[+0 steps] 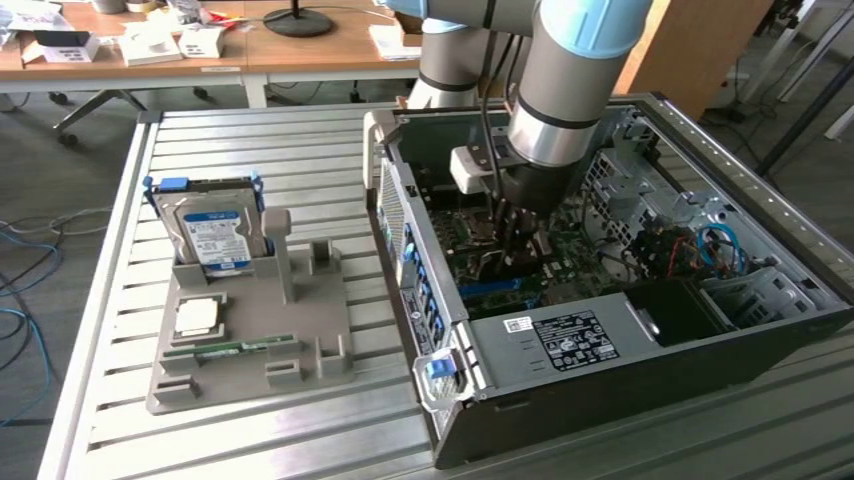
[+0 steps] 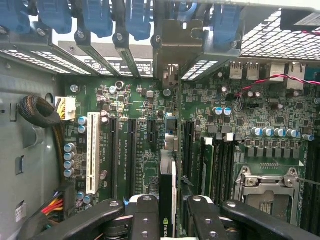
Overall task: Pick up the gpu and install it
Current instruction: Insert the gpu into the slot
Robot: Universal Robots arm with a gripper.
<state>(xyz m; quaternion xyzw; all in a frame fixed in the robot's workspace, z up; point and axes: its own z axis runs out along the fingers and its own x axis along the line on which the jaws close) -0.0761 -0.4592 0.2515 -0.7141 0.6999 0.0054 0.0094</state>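
Note:
The gpu [image 2: 167, 175] stands edge-on between my fingers, a thin dark card with a logo near the grip. My gripper [image 2: 169, 220] is shut on the gpu, with one black finger [image 2: 145, 215] on each side of it. The card hangs over the black expansion slots [image 2: 131, 150] of the green motherboard, and its far end reaches toward the metal bracket [image 2: 170, 65] at the case's rear wall. In the exterior view the gripper [image 1: 514, 225] is lowered into the open computer case [image 1: 561, 340], just above the motherboard.
A white slot [image 2: 92, 152] and a processor socket [image 2: 265, 192] flank the card. Blue clips [image 2: 95, 15] line the rear wall. On the exterior view's left, a grey holder [image 1: 254, 340] carries a blue-labelled hard drive [image 1: 214, 235] and a green memory stick [image 1: 247, 347].

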